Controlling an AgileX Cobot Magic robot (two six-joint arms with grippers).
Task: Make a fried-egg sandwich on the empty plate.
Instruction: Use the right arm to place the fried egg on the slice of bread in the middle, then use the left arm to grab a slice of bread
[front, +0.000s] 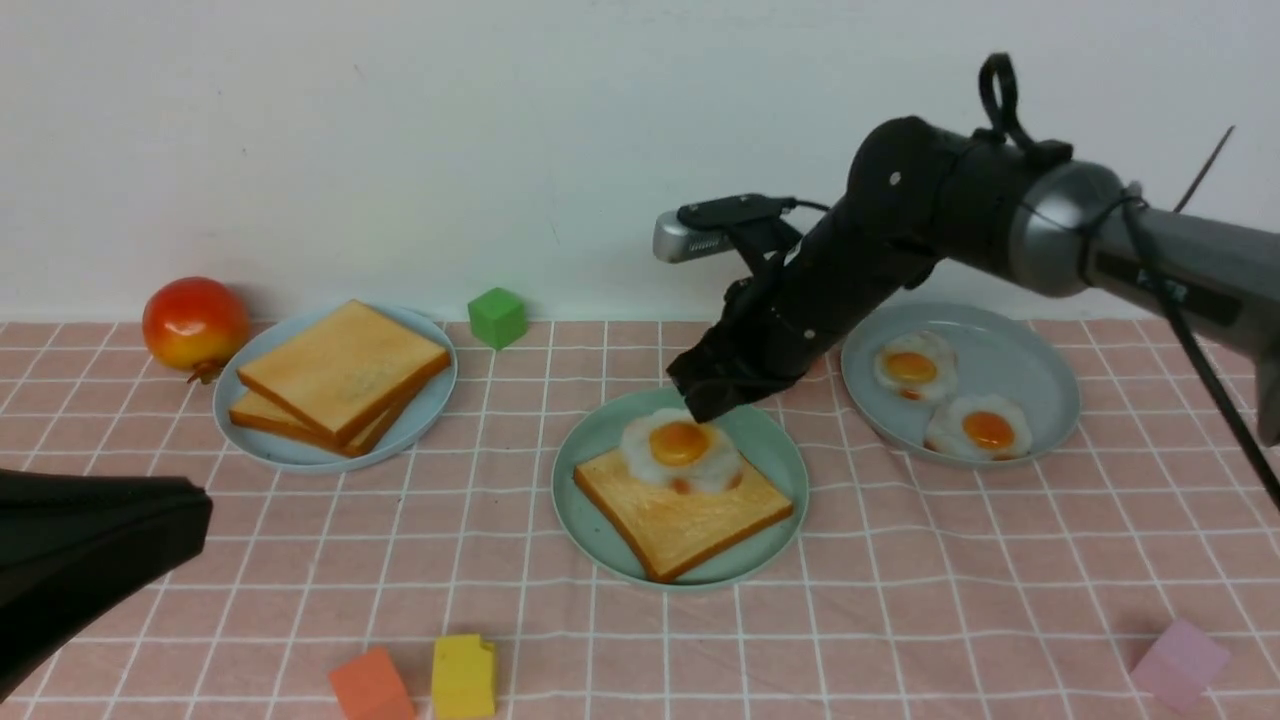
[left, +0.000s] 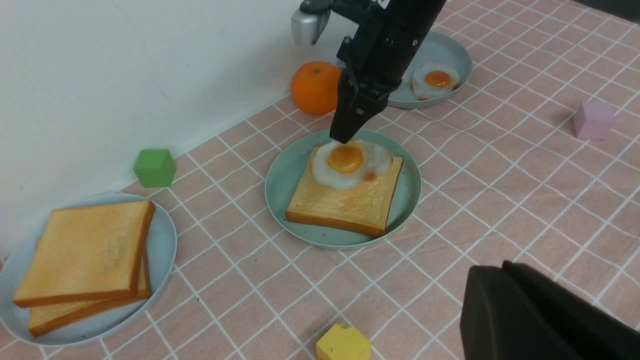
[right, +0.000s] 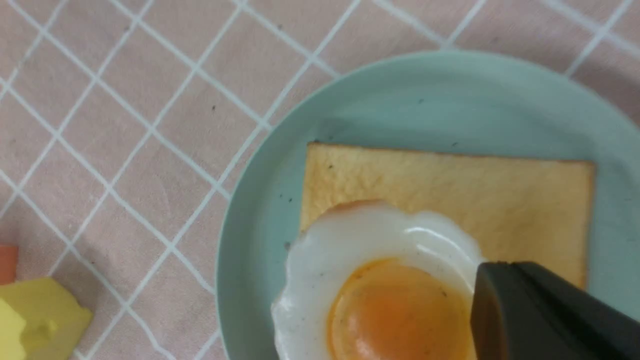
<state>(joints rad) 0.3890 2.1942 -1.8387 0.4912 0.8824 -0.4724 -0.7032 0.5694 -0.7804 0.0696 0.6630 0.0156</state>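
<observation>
The mint-green plate (front: 590, 450) (left: 282, 180) (right: 400, 110) sits mid-table with one toast slice (front: 690, 520) (left: 345, 205) (right: 450, 185) lying flat on it. A fried egg (front: 680, 445) (left: 345, 160) (right: 380, 280) rests on the far part of that slice and overhangs its edge. My right gripper (front: 705, 408) (left: 342, 136) (right: 482, 280) reaches down from the right, shut on the egg's far rim. Two more toast slices (front: 340, 370) (left: 85, 250) are stacked on a pale blue plate at far left. My left gripper (front: 195, 510) (left: 480, 280) hangs shut and empty, high at the left.
A grey-blue plate (front: 1040, 380) at the right holds two more eggs (front: 910, 365). A red fruit (front: 195, 322), a green cube (front: 497, 317) and an orange (left: 316, 87) stand by the wall. Yellow (front: 463, 677), orange (front: 372, 685) and pink (front: 1180, 660) blocks lie near the front edge.
</observation>
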